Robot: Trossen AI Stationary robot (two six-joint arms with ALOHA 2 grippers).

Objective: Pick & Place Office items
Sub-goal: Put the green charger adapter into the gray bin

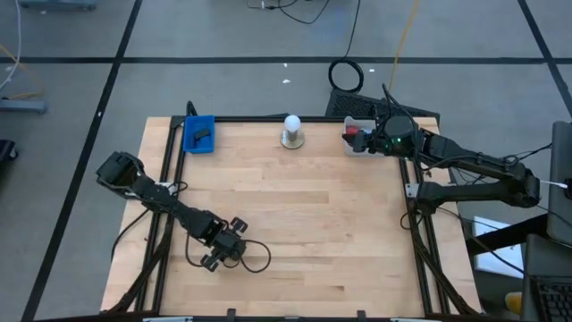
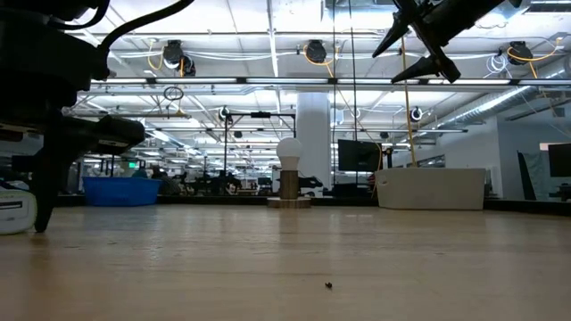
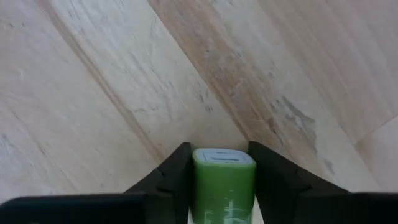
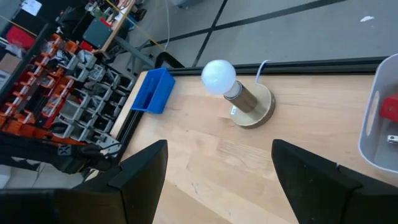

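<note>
Nearest to you, at the near-left part of the table [image 1: 313, 224], your left gripper [image 3: 221, 186] has its two dark fingers pressed against the flanks of a small green piece [image 3: 222, 186]. The jaws are narrowed down onto it, one on each long side, so you have hold of it, low over the bare wood.

Judge it as light and rigid: a glossy plastic block with rounded corners and a pale grey end cap. That shine suggests it is slick, so it could twist or slide out if you squeeze only near its tip. The flat opposing sides are the right place to take it, and that is where the fingers sit now. Nothing about it looks fragile.

It is bright green along its body, smooth, with reflections running down its face, and squarish in section. How long it is you cannot tell, since its lower part runs out of the left wrist view.

Farther off, at the far-right corner, your right gripper [image 4: 214, 180] hangs above the table with its jaws apart and nothing between them. Just beside it stands a grey tray [image 1: 356, 143] with a red item [image 1: 354, 135] inside. Along the far edge stand the white ball on a round base [image 1: 292, 131] and, farther left, the blue tray [image 1: 198, 135].
</note>
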